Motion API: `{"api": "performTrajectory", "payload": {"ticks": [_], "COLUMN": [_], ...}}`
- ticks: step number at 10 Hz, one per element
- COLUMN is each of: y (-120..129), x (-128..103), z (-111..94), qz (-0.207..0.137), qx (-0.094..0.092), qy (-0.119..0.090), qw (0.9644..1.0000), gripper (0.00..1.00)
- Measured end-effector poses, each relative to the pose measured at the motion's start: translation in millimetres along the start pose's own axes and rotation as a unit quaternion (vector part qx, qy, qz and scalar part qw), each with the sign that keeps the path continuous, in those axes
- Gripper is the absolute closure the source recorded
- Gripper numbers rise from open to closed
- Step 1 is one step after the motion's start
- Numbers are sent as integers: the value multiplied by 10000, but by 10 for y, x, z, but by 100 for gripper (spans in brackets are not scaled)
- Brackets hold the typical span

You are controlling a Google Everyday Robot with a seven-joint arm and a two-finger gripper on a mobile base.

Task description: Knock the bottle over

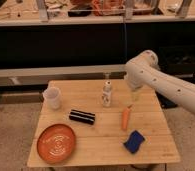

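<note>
1. One bottle [107, 94] is the target: slim and white, standing upright just beside the gripper [135, 96] on its picture-left side, apart from it, near the far middle of the tabletop [101, 135].
2. The gripper hangs below the bent white arm, well above the wood, with its jaws spread wide and nothing between them.
3. Main risk: a sweep that passes too high clears the narrow cap, and one aimed behind or in front misses the slim body altogether, because the target is thin.
4. Second risk: a slow push low on the body would probably slide the bottle upright across the boards instead of tipping it. Contact near the neck looks safer.
5. An orange carrot [126, 119] lies near the gripper on the camera side. A low or curving approach could clip it and roll it away.
6. A black block [82, 116] lies beyond the bottle from the gripper and nearer the camera, and a white cup [52, 98] stands farther out the same way. A hard strike could send the falling bottle into either.
7. The orange plate [56, 143] and blue sponge [134, 141] sit well apart from the gripper at the near edge and seem out of danger.
</note>
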Motion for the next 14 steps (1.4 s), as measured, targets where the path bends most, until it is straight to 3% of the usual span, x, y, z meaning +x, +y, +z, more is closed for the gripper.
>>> {"api": "performTrajectory", "payload": {"ticks": [14], "y": [-165], "x": [-144], "z": [270], "qz": [-356], "qx": [-29], "qy": [-80], "qw": [9993], "gripper": [20]}}
